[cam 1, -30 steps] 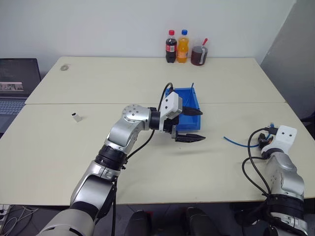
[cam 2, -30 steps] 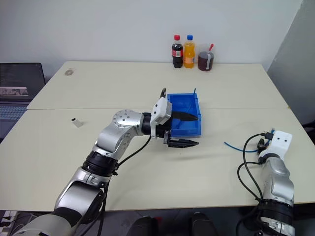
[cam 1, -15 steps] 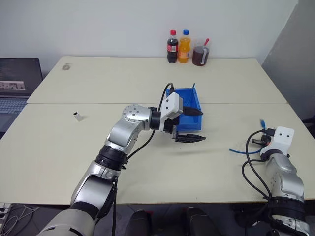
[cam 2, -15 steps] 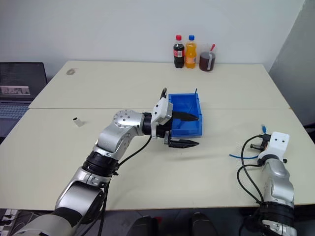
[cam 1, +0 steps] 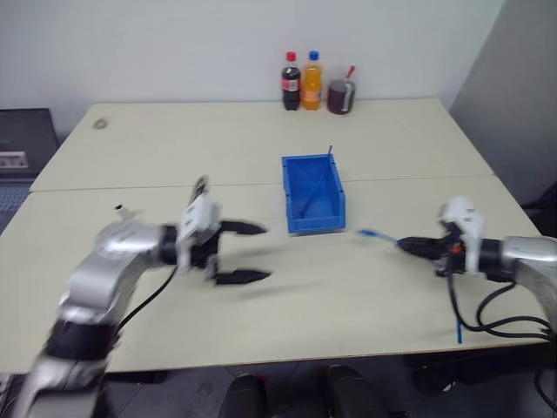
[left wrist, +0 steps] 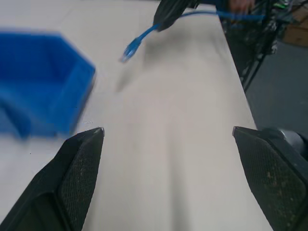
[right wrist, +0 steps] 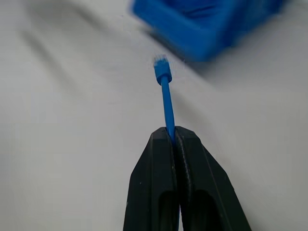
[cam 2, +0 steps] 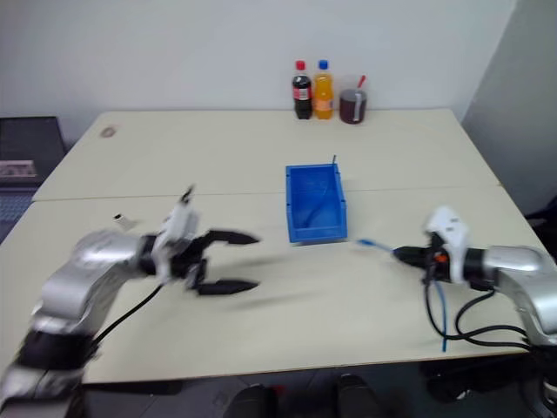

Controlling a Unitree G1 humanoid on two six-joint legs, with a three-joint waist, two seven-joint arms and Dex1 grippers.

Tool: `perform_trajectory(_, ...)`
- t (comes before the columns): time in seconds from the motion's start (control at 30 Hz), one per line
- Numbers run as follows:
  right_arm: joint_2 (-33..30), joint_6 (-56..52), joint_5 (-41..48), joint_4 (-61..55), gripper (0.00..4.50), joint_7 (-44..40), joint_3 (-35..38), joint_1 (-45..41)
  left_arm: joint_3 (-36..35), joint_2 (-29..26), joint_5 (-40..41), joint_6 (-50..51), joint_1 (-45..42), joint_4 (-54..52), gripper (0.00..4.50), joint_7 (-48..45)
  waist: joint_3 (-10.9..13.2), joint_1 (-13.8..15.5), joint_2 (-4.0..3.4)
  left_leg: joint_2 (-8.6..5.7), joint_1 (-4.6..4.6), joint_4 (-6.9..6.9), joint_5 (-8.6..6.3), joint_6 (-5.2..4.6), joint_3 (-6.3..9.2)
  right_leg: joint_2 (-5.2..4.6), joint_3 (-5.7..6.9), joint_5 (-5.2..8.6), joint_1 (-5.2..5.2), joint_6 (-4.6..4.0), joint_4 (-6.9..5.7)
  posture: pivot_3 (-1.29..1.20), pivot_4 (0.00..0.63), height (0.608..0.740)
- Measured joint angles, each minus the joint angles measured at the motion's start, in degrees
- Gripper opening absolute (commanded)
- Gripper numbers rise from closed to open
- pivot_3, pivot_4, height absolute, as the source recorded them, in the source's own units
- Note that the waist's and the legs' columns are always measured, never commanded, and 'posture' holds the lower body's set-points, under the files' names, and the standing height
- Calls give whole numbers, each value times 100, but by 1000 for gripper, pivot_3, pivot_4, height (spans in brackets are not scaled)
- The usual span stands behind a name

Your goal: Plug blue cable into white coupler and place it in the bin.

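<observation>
Fingers of the left gripper [cam 1: 245,253] are standing spread wide over the near half of the table [cam 1: 331,305], gripping nothing and pointing toward the robot's right. Opposite it, the right gripper [cam 1: 409,246] is pointing back toward the left with its fingers [right wrist: 163,159] pressed together, pinching the blue cable [right wrist: 166,98] a little behind its tip. That short free end is sticking out level above the tabletop, its plug [right wrist: 162,66] aiming toward the bin [cam 1: 312,193], near it but not touching. Behind the pinch, the rest of the cable [cam 2: 439,305] is trailing down past the gripper and off the table's near right edge.

Farther back, the bin is sitting open near the middle of the table, between the two arms. The white coupler [cam 1: 119,209] is lying well apart on the left side, beyond the left arm. Along the far edge, two bottles [cam 1: 301,80] and a cup [cam 1: 339,96] are standing together.
</observation>
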State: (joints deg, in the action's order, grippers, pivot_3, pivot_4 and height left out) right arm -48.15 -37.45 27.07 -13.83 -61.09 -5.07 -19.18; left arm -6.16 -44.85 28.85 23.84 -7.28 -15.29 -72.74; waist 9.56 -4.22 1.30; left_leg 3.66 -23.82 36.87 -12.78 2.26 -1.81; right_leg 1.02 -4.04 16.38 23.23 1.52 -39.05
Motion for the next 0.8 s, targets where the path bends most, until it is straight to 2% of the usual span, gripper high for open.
perform_trajectory(0.1, 825, 388, -405, 137, 74, -115, -1026, -544, -478, 265, 164, 374, 1695, -1254, 4500, 789, 26, 9, 49, 7, -11, 3, 0, 1, 9, -27, -3, 2, 2, 4, -2, 0, 150, 740)
perform_trajectory(0.23, 1661, 1002, -927, 821, 74, -110, -1709, -950, -1138, 849, 230, 441, 3509, -2421, 4500, 1576, 28, 99, 77, -5, -9, 6, -1, 2, -3, -46, -1, -2, -2, 3, 5, 0, 150, 740)
perform_trajectory(0.33, 1955, 1630, -1345, 1549, 74, -207, -2049, -1195, -1415, 1268, 18, 175, 4215, -2759, 4500, 2037, 32, 242, 74, -13, 3, 18, 1, 2, -1, -56, 1, 17, 5, -25, 7, 0, 150, 740)
perform_trajectory(0.47, 2211, 2240, -1689, 2406, 74, -392, -2167, -1431, -1445, 1865, -203, -72, 4751, -2822, 4500, 2654, 25, 236, 89, -11, 26, 17, 1, 1, -20, -55, -3, 14, -9, -29, 5, 0, 150, 740)
perform_trajectory(0.5, 2268, 2380, -1738, 2679, 279, -453, -2167, -1482, -1399, 1965, -244, -100, 4881, -2843, 4500, 2776, 24, 231, 92, -9, 26, 15, 1, 1, -22, -52, -4, 14, -7, -30, 6, 0, 150, 740)
perform_trajectory(0.53, 2283, 2436, -1760, 2782, 279, -477, -2166, -1504, -1362, 1994, -254, -108, 4919, -2855, 4500, 2827, 24, 232, 91, -10, 25, 14, 1, 1, -23, -52, -5, 14, -6, -30, 5, 0, 150, 740)
perform_trajectory(0.7, 2414, 2649, -1799, 3157, 1497, -712, -2120, -1573, -1098, 1937, -304, -273, 4858, -2905, 4500, 2942, 25, 231, 90, -9, 10, 8, 1, 1, -18, -29, 0, 2, -4, -24, -1, 0, 150, 740)
perform_trajectory(0.8, 2387, 2441, -1730, 3031, 2262, -745, -1976, -1473, -1013, 1650, -376, -499, 4532, -2554, 4500, 2718, 25, 246, 86, -11, 9, 7, 1, 2, -15, -20, 5, 8, -4, -32, -5, 0, 150, 740)
